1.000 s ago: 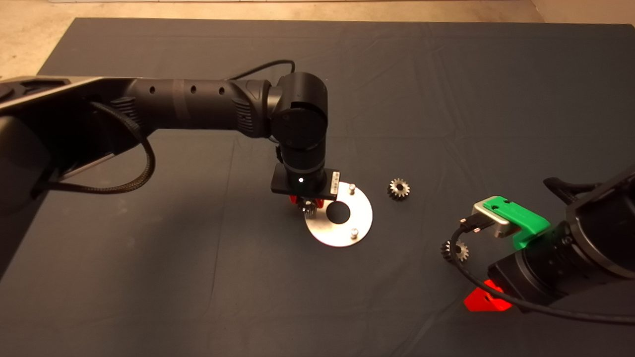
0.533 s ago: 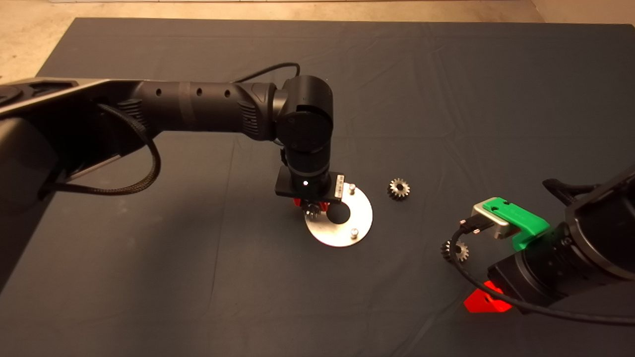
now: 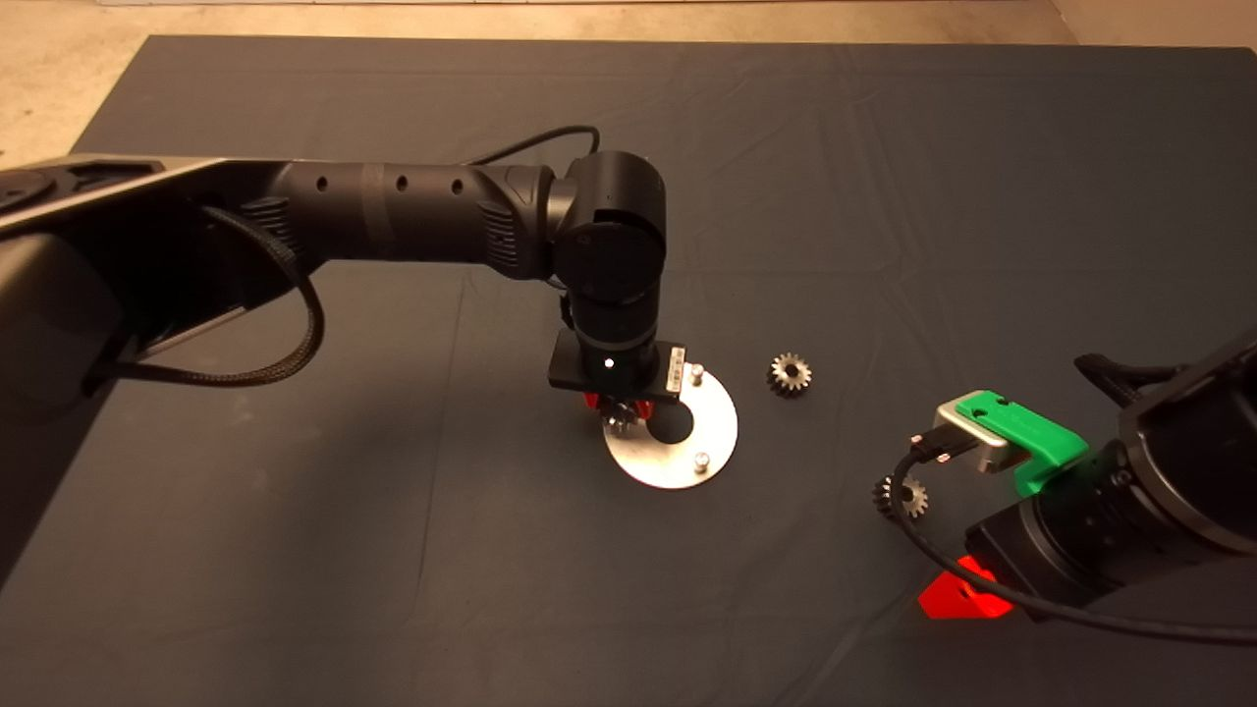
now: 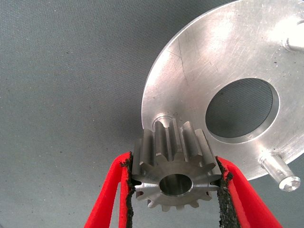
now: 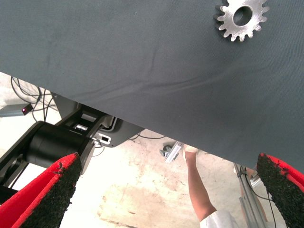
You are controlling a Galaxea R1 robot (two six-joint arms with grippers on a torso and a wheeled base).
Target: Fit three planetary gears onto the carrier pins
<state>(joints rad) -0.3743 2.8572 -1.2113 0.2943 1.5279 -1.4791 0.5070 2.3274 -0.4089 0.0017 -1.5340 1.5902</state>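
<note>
One toothed steel planetary gear (image 4: pixel 172 175) sits clamped between the left gripper's (image 4: pixel 173 190) red fingers, bore upward, over the nearest carrier pin (image 4: pixel 163 121) on the silver disc (image 3: pixel 678 462). Two more gears (image 3: pixel 789 374) (image 3: pixel 903 496) lie flat on the mat, apart from it.

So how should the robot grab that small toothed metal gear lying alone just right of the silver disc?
The small silvery spur gear lies flat on the dark mat, bore up, clear of the round silvery disc. Come straight down and close the fingers on opposite toothed sides.
</note>
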